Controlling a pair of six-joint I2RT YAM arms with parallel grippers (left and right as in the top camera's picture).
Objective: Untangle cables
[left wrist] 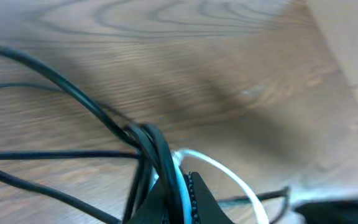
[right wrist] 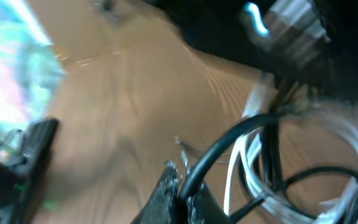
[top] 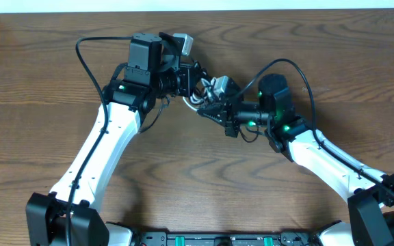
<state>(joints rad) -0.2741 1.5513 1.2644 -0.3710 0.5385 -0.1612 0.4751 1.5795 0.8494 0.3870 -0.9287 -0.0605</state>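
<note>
Overhead, bare table (top: pixel 40 75) spreads wide to the left edge. Left hand (top: pixel 185 83) is clamped tight on the cables (left wrist: pixel 157 152), black and white bunched far of centre; right hand (right wrist: pixel 180 190), just beside, is closed, pinching their black strand. Open wood continues right to that edge.

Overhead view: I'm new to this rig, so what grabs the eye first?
The left gripper and right gripper sit shut, almost touching, at the far middle of the table. In the left wrist view, the black cable and white cable bunch together in the left gripper's grip.
</note>
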